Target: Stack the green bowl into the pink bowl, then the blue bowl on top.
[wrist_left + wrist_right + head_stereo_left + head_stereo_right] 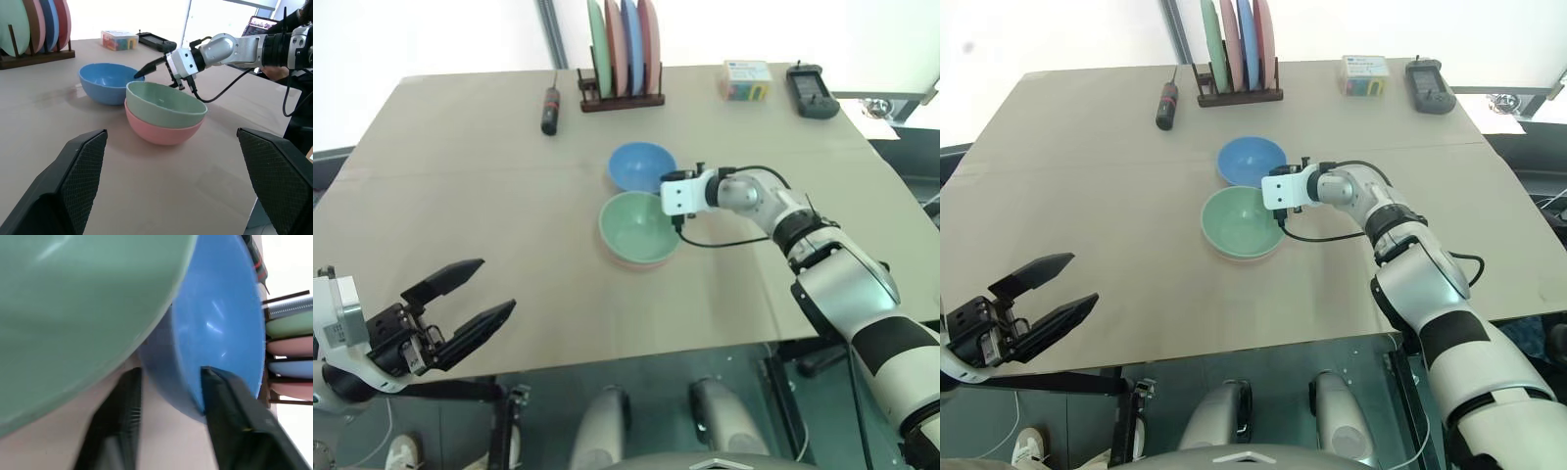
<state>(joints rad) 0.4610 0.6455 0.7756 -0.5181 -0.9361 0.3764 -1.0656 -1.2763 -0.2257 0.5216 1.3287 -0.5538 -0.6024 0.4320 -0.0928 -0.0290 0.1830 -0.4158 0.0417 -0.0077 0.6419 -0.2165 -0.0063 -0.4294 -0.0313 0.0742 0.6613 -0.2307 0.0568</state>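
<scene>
Tan board is covering the table (489, 186), which is sitting in a bright room with a pale wall behind it. Near the middle, the green bowl (639, 224) is sitting nested inside the pink bowl (159, 133), whose rim is showing just below it. The blue bowl (641, 164) is standing upright on the table just behind that pair, touching or nearly touching the green bowl's rim.

From the right side, the right arm is reaching in across the table, bent at the elbow, its forearm angling toward the bowls and its wrist tilting slightly downward. The right gripper (168, 396) is straddling the near wall of the blue bowl: one finger (230, 416) is lying inside the bowl against the rim, the other finger (117, 426) is sitting outside, with a small gap still showing between that outer finger and the bowl's wall. The bowl is resting on the table.

Low at the near left edge, the left gripper (470, 299) is hanging off the table, pointing roughly level toward the bowls, its two black fingers spread wide with nothing between them.

Along the far edge, a wooden rack (622, 96) is holding green, pink and blue plates on edge. A screwdriver (549, 108) is lying to its left, and a small colourful box (745, 80) and a black device (811, 91) are lying to its right.
</scene>
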